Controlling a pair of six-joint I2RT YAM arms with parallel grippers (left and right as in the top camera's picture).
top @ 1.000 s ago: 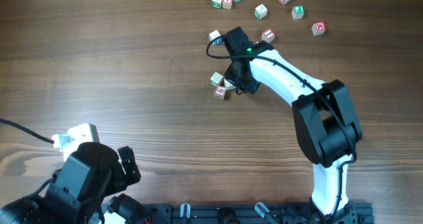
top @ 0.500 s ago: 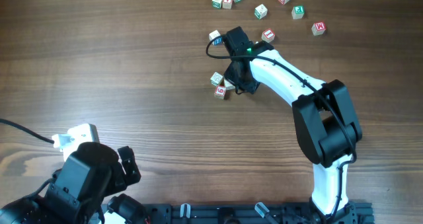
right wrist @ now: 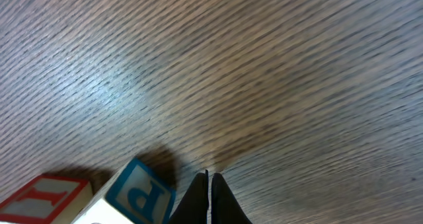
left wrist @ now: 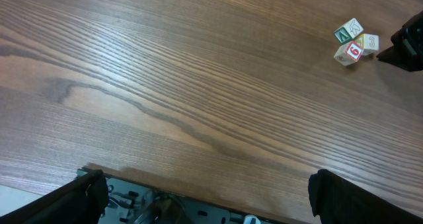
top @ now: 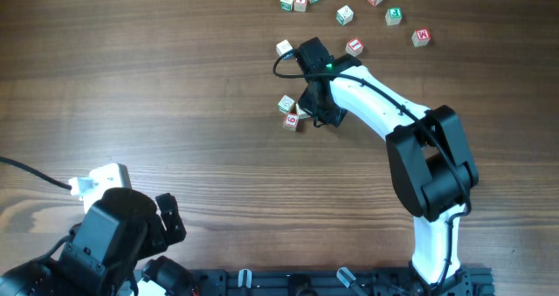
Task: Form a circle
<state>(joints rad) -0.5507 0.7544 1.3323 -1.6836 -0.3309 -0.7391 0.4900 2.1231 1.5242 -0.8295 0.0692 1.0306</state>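
The clump of three cubes (top: 289, 113) sits at 9 o'clock, just beside the right fingers (top: 329, 116), which are closed on nothing; the left fingers (left wrist: 334, 196) are spread wide, far away

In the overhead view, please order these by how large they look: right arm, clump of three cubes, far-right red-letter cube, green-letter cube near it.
1. Right arm
2. Clump of three cubes
3. Red-letter cube and green-letter cube: they look alike, so no ranking.
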